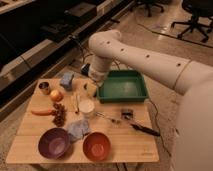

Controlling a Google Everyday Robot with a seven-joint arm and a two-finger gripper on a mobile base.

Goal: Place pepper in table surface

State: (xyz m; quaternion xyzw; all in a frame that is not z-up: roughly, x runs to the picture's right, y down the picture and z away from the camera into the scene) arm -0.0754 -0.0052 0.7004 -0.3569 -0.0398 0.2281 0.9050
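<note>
One purple bowl [54,142] and one red bowl [96,146] are sitting low in the frame on the table surface [130,145]. Farther back, left of centre, the pepper [42,112] is lying on the wood, so placement looks done. Beyond, the gripper [91,89] is hovering open and empty beside the green tray [122,98], not touching it.

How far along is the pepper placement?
Done: the pepper lies on the table surface, left side, untouched. In hand: the gripper hangs open by the green tray's left end, holding nothing. Left: probably grasp and placing, if another spot is meant.
</note>
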